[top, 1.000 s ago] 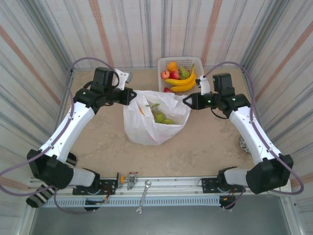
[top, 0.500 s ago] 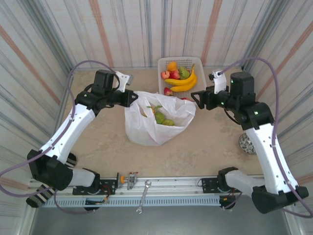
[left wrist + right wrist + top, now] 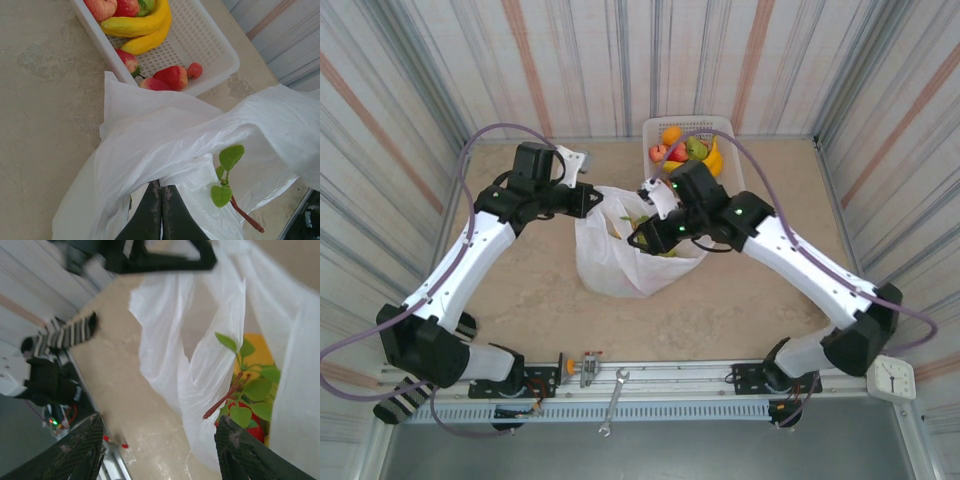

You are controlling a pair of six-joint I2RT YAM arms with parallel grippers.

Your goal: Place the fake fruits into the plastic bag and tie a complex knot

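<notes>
The right tool (image 3: 642, 233) has swung in. A second ago it stood at the 3 o'clock rim of the bag (image 3: 620, 268), then backed off toward 2 o'clock. Now it hangs over the bag's open mouth, in the middle of the surface (image 3: 520, 290). Its fingers are spread apart with nothing between them. Its own camera looks past them at a leafy sprig (image 3: 248, 390) and the fruits (image 3: 257, 357) already inside.

The left tool (image 3: 592, 197) has not moved. It is pressed together on the rim plastic at the bag's 10 o'clock and keeps the mouth lifted.

The basket (image 3: 728, 128), at 1 o'clock from the bag, holds bananas (image 3: 142, 31) and more fruits yet to go across. So loading looks partway done. Whether the right tool has just dropped something in, I cannot tell. It probably reaches for something at the bag next, and the tying is a long way off.
</notes>
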